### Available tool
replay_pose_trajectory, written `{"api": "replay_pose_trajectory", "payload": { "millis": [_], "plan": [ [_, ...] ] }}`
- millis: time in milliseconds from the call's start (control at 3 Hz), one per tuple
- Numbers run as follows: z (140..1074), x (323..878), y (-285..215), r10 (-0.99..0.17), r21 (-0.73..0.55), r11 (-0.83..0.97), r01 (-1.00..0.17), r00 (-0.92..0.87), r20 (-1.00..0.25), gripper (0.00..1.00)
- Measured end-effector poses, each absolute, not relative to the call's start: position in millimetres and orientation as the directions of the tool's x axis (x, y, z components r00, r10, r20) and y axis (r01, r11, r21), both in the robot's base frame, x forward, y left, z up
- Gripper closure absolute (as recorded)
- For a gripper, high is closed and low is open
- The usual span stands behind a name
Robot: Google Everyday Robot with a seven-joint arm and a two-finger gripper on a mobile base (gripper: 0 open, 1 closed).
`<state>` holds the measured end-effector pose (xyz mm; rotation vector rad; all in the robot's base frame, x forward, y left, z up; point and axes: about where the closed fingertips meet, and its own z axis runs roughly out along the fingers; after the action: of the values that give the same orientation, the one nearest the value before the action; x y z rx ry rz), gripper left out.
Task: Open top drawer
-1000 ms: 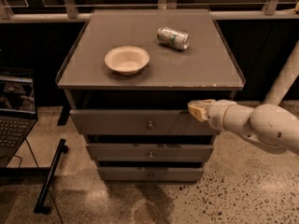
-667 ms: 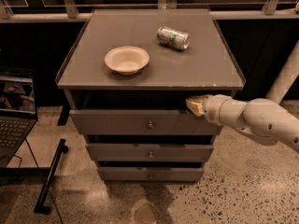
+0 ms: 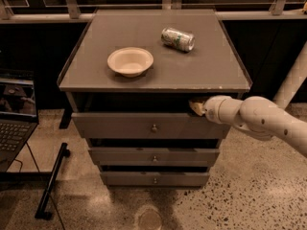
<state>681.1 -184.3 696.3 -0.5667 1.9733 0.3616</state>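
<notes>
The top drawer (image 3: 120,125) is the widest of three grey-brown drawer fronts, with a small round metal knob (image 3: 154,127) at its centre. It stands pulled out from the cabinet, with a dark gap above its front. My gripper (image 3: 195,106) comes in from the right on a white arm and sits at the drawer's upper right edge, just under the cabinet top. Its tip reaches into the dark gap above the drawer front.
On the cabinet top (image 3: 201,71) lie a cream bowl (image 3: 130,61) and a tipped drink can (image 3: 178,38). Two narrower drawers (image 3: 120,155) sit below. A laptop (image 3: 14,114) stands at the left, with a black bar (image 3: 52,183) on the speckled floor.
My gripper and arm have moved a little left and down along the top drawer's upper edge. The bowl and can have not moved.
</notes>
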Motion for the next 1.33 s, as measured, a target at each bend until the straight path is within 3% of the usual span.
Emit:
{"api": "replay_pose_trajectory", "payload": {
  "millis": [1333],
  "plan": [
    [670.3,677.6,-193.3,-0.278,-0.006,0.869,-0.494,-0.478,-0.834,1.00]
  ]
}}
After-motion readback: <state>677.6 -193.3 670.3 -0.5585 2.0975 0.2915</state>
